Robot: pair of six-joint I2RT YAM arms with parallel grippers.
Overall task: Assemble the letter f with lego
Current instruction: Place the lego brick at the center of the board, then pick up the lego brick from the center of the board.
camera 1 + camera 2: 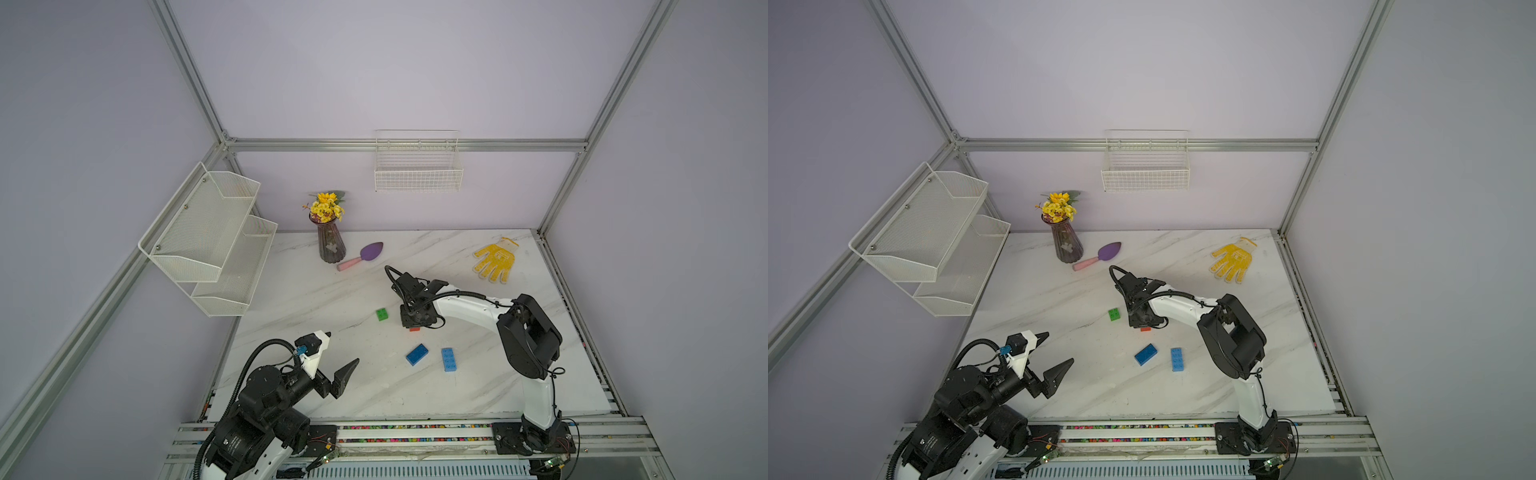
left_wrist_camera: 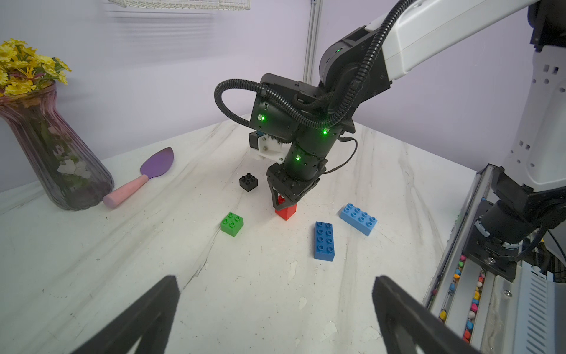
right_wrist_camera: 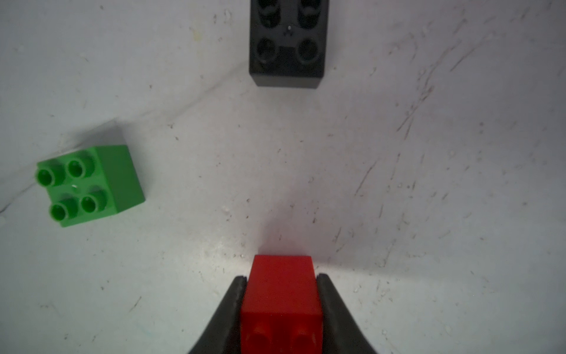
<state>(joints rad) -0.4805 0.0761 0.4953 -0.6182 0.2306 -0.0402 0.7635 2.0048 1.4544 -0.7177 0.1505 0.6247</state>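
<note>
The lego lies loose on the marble table (image 1: 332,395), five separate bricks, studs up, none of them touching another.

Furthest left, the left gripper (image 1: 343,347) is held well above the near edge of the table with its jaws spread wide and nothing between them. In the left wrist view its two dark fingers (image 2: 159,306) frame the whole group of bricks from a distance.

The green brick (image 1: 382,314) comes next, a square piece with four studs. It sits flat, turned slightly askew to the table edge.

The black brick (image 2: 248,182), also square with four studs, stands beyond the green and red ones. In both top views the right arm's wrist hides it.

The right gripper (image 2: 283,203) points straight down and is clamped on the red brick (image 2: 286,212). Its fingertips press two opposite side walls just under the studs. The red brick is square and upright, with its base at table level. I cannot tell whether it rests there or is just clear.

Nearer the robot lies the dark blue brick (image 1: 417,354), a long piece with two rows of four studs. Its long axis runs diagonally, the near end to the left and the far end to the right.

Just right of it lies the light blue brick (image 1: 449,359), the same length and stud count. Its long axis points almost straight away from the robot's base. The two blue bricks are close together but do not touch.
</note>
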